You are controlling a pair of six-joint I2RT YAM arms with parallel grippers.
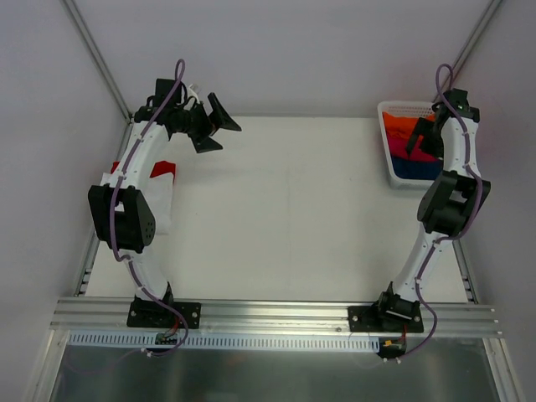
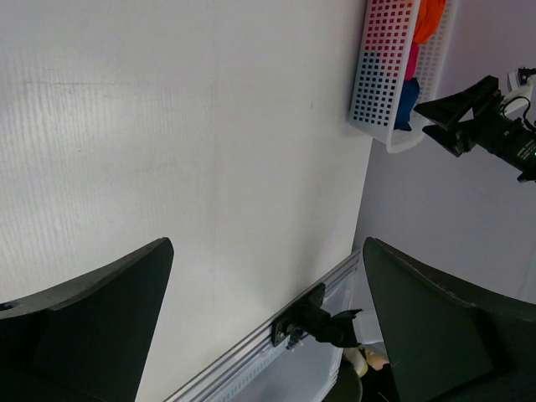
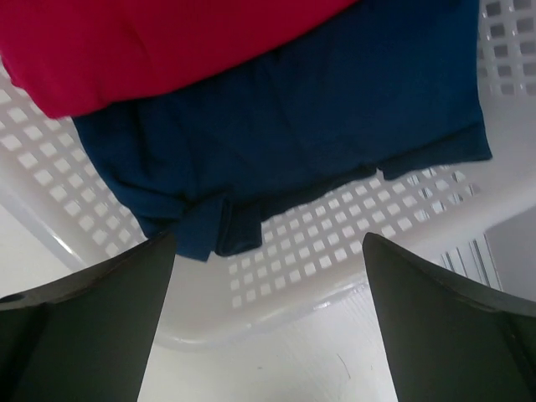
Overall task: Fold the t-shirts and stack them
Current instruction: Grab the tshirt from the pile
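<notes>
**Risk of two shirts lifting at once, or the basket coming along**

The table (image 1: 285, 218) is filling the middle of the top view. The white mesh basket (image 1: 383, 126) is sitting at its upper right corner, close to the right edge. Three shirts are lying layered inside it: an orange shirt (image 1: 404, 126) toward the top of the frame, a magenta shirt (image 3: 151, 42) in the middle, and a navy shirt (image 3: 293, 142) lowest. At the left of the frame, a red shirt (image 1: 165, 168) and a white shirt (image 1: 159, 205) are lying on the table. The left arm is partly hiding them, so I cannot tell how neatly they are folded.

The right gripper (image 3: 268, 251) is hanging over the basket with its jaws spread wide, grasping nothing. It is looking down on the navy shirt's edge and the bare mesh. The left gripper (image 2: 268, 251) is likewise released and empty, hovering over bare table at the upper left of the top view.

The magenta shirt is overlapping the navy one, so a pinch landing too far up the wrist frame is likely taking both. A pinch going too deep is risking a finger catching in the mesh and dragging the light basket toward the table edge. Soft cloth gripped only by its hem may slip out. The left arm, held high, is staying clear of the shirts beneath it.
</notes>
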